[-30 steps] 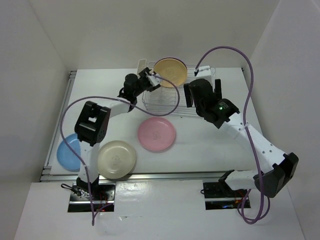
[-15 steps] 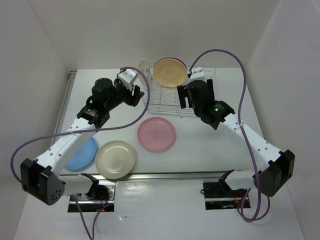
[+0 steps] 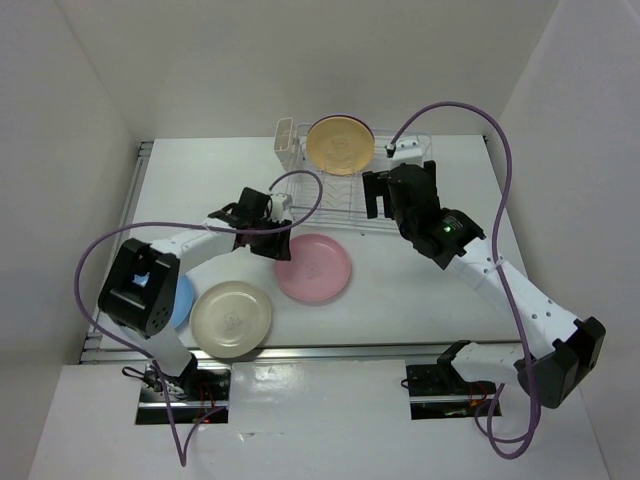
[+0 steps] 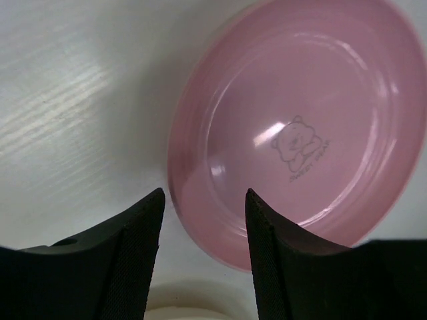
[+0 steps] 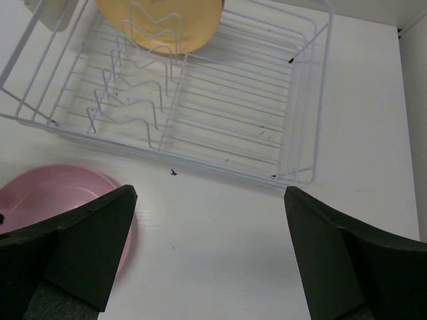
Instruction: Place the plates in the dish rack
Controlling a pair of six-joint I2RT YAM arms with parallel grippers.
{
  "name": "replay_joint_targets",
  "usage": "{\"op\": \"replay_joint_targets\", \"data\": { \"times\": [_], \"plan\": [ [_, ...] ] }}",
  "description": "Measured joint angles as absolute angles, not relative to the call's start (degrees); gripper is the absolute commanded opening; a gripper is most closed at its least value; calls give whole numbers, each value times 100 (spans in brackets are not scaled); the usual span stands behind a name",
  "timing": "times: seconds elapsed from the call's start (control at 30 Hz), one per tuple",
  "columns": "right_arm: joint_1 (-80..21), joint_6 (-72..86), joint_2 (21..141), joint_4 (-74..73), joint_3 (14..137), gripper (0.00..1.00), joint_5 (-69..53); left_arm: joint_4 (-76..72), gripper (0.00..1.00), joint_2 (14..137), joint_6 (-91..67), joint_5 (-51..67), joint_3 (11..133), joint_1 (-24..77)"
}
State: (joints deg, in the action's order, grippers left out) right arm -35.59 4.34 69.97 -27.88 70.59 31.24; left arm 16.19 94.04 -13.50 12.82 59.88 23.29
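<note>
Left gripper (image 4: 204, 200) has left the dish rack (image 3: 330, 200), where it was one second ago beside the yellow-orange plate (image 3: 339, 145). It now sits low over the left rim of the pink plate (image 3: 314, 268). Its jaws are apart and narrowing, with nothing held. In the left wrist view the rim lies in the gap between the two fingers, and contact cannot be confirmed.

Judgement: one plate is loaded and the pick of the second is starting.

The pink plate lies flat and face up at the centre of the table (image 3: 420, 290), just below the rack in the top view. Being round, it has no long axis. Its bear emblem reads tilted in the wrist view.

The yellow-orange plate stands on edge in the rack's upper slots, with its face turned toward the lower edge of the frame. The rack's long axis runs left to right, and its cutlery basket (image 3: 285, 135) is at the left end.

The cream plate (image 3: 231, 319) and the light blue plate (image 3: 183, 300) lie flat at lower left, the blue one partly hidden by the left arm.

Right gripper (image 5: 208, 193) hangs wide apart and empty over the rack's lower right edge.
</note>
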Motion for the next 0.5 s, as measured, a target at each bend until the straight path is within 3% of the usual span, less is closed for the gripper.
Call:
{"op": "replay_joint_targets", "data": {
  "times": [0.3, 0.37, 0.5],
  "plan": [
    [-3559, 639, 6788, -2882, 6989, 100, 3225, 1393, 56, 10486, -1385, 1378, 6375, 2314],
    [-3559, 655, 6788, -2902, 6982, 100, 3234, 1315, 43, 10619, -1378, 1415, 6510, 2305],
    [-3559, 679, 6785, -2974, 6980, 100, 3260, 1236, 5, 10801, -1374, 1474, 6646, 2292]
  ]
}}
